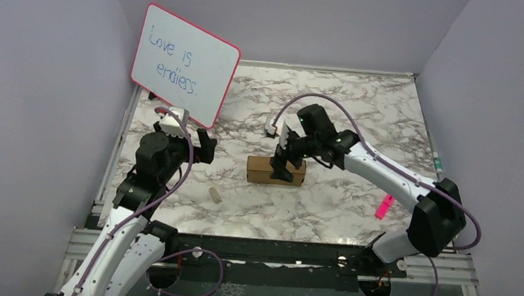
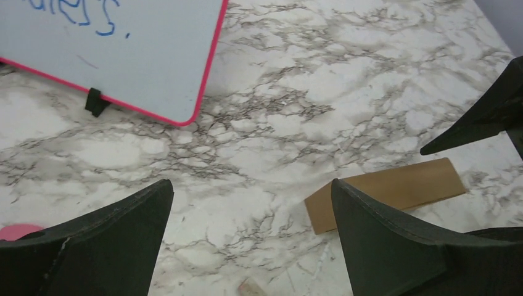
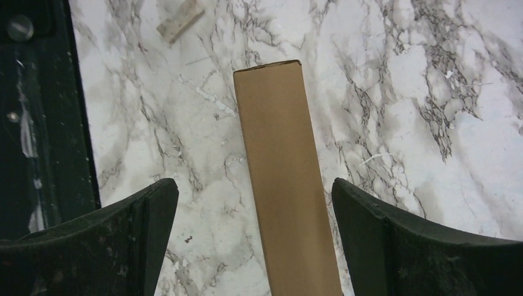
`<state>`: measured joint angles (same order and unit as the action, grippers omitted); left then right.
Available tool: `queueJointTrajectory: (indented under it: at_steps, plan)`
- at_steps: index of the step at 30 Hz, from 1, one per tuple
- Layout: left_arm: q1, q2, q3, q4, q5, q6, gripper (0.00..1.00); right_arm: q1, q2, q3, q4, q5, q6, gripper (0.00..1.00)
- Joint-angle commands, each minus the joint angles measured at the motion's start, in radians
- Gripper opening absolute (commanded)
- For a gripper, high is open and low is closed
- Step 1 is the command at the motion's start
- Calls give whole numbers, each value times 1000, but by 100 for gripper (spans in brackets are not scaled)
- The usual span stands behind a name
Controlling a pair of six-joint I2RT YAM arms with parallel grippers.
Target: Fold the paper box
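Left pincer point(image 1: 205, 146) and right pincer point(image 1: 288, 166) both stand with their black fingers spread wide apart, clamped on nothing. Nearest, a black metal rail point(image 1: 272, 251) runs along the front edge and carries the two arm bases. Just beyond it, on the white desk point(image 1: 360, 127) with grey marble veining, a small pale beige rectangular block point(image 1: 216, 194) lies alone, left of centre. A small bright pink strip point(image 1: 382, 207) lies at the right, close to the right arm's elbow.

Farther in, at mid-desk, the plain brown cardboard paper box point(image 1: 257, 170) lies flat and closed, its long side running left to right. The right pincer hangs over the box's right half and straddles its narrow width. In the right wrist view, bare desk shows between each finger and the box's long edges. The left pincer sits well to the left of the box, apart from it, pointing across the desk. In its wrist view the box shows just past the right finger.

At the far left a pink-framed rectangular whiteboard point(image 1: 184, 64) stands tilted on small black feet, with "Love is endless." handwritten in blue.
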<state>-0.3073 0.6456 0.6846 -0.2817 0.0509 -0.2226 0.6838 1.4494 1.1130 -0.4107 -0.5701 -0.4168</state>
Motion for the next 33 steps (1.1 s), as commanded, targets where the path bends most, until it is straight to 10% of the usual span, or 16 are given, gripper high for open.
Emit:
queueJointTrajectory:
  at_steps: [1,14,28,33]
  plan:
    - [8,-89,-53,-44,-174,76,99,61,121,112,-183,156,-219,100]
    - [7,-122,-53,-60,-221,83,99,136,302,226,-232,321,-338,95]
    - [5,-122,-54,-60,-240,78,99,197,232,191,-179,443,-386,38]
    - [5,-119,-56,-59,-244,75,99,232,148,69,55,608,-468,35]
